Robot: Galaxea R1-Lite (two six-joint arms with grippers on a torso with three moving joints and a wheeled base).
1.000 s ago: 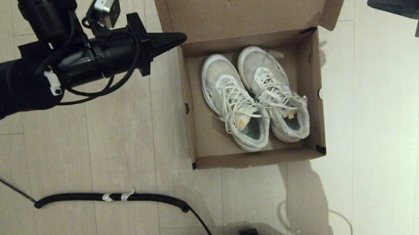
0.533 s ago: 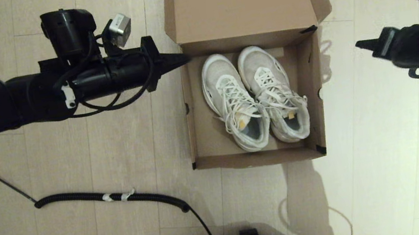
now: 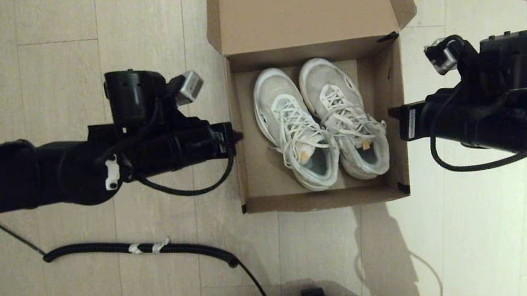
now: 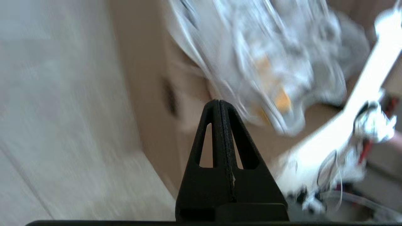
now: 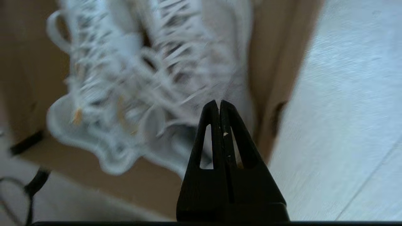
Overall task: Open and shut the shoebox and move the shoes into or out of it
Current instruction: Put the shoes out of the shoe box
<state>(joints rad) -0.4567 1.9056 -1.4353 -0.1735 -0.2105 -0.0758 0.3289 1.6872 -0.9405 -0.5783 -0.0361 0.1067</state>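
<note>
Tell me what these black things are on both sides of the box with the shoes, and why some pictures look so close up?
Those black things are a robot's two arms. The big picture comes from a camera on the robot's head, looking down at the floor. The shoebox sits there with its lid flipped open, and two white shoes lie side by side inside it. The left gripper points at one side of the box, the right gripper at the other side. A gripper is like a hand with two fingers. The close pictures come from small cameras on each wrist, so you see the left fingers and the right fingers from behind. Both are pinched shut and hold nothing. A black coiled cable also lies on the floor.
</note>
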